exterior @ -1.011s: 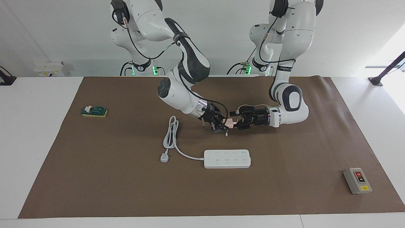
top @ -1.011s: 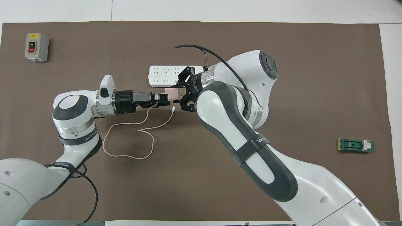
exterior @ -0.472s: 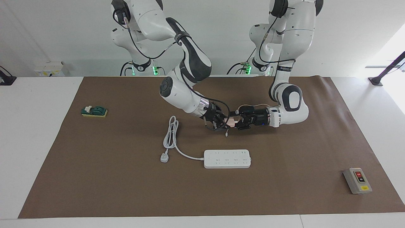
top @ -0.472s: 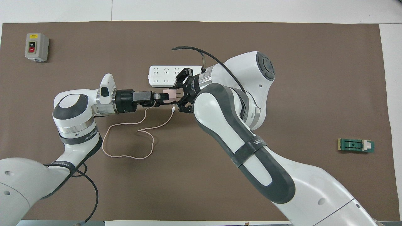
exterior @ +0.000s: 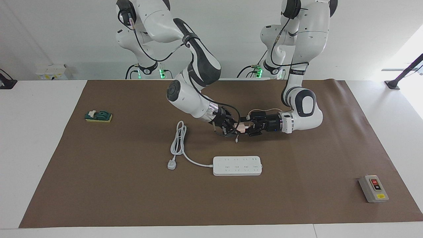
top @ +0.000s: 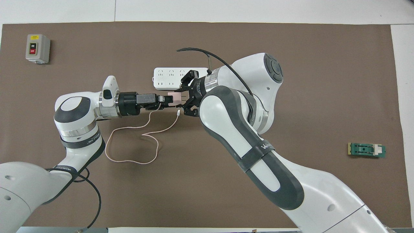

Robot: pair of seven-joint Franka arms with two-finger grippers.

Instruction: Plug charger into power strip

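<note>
Illumination is bright, even and diffuse in both views. In the facing view, strong daylight enters at the edge toward the left arm's end of the desk (exterior: 36, 158), overexposing the wall there to plain white. The brown mat (exterior: 132, 198) shows no glare. Shadows are soft and short: a faint dark patch lies on the mat beneath the two end effectors, and a thin one lies under the power strip (exterior: 237, 166). The white arm shells carry mild highlights. Focus is sharp across both views, with no motion blur. Straight mat edges show no marked distortion.
</note>
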